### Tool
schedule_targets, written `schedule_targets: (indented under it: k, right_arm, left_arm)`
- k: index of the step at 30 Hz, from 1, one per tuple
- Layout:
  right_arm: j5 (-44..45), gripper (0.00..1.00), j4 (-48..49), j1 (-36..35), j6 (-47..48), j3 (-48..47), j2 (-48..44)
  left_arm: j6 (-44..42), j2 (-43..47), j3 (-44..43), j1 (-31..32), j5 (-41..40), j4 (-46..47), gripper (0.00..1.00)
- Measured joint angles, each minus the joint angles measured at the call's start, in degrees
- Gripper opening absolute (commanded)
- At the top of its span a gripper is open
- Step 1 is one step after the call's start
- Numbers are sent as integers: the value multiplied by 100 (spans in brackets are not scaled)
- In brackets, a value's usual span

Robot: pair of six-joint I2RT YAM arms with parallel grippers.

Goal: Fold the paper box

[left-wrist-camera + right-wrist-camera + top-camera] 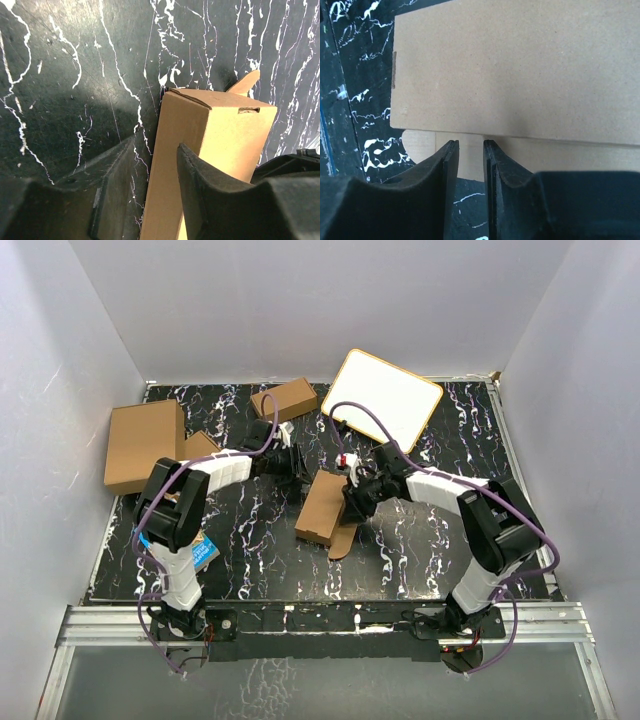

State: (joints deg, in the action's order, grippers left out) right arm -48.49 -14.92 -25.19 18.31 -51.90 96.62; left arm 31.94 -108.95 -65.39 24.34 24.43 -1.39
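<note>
The paper box point(322, 508) lies folded up on the black marbled table point(250, 530), with a rounded flap point(343, 540) sticking out at its near right. My left gripper point(296, 468) is at the box's far left corner. In the left wrist view the box point(225, 125) has its long side wall running between the fingers point(117, 190). A strip of table shows between the left finger and the wall, so the left gripper point(156, 142) is open. My right gripper point(352, 502) is at the box's right edge. In its wrist view the right gripper point(470, 142) is narrowly open, with nothing between its tips, just short of the box lid point(520, 70) and above the flap point(422, 142).
A bigger brown carton point(145, 445) sits at the far left, with a small brown box point(285, 398) behind the arms. A white board point(385, 398) leans at the back right. A blue packet point(203, 552) lies by the left arm's base. White walls close in three sides.
</note>
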Motion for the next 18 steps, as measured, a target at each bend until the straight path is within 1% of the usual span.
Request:
schedule_targets:
  k: [3, 6, 8, 13, 14, 16, 18]
  right_arm:
    - [120, 44, -225, 4, 313, -46, -37]
    - [289, 47, -511, 7, 734, -39, -264]
    - [286, 50, -621, 9, 1023, -15, -518]
    - [-125, 50, -901, 7, 1792, 44, -901]
    - [-236, 50, -933, 7, 1958, 76, -918]
    - [-387, 49, -1014, 7, 2291, 199, -942]
    - [-437, 48, -1073, 7, 2562, 376, -986]
  left_arm:
    - [-166, 11, -81, -39, -136, -90, 44]
    - [-374, 133, -57, -105, -415, -181, 54]
    - [-505, 365, 17, -168, -625, -232, 60]
    - [-761, 1414, 431, -262, -918, -39, 83]
    - [-785, 1661, 549, -262, -916, 31, 84]
    - [-778, 2109, 813, -260, -868, 256, 83]
    - [-726, 2520, 1117, -260, -686, 481, 78]
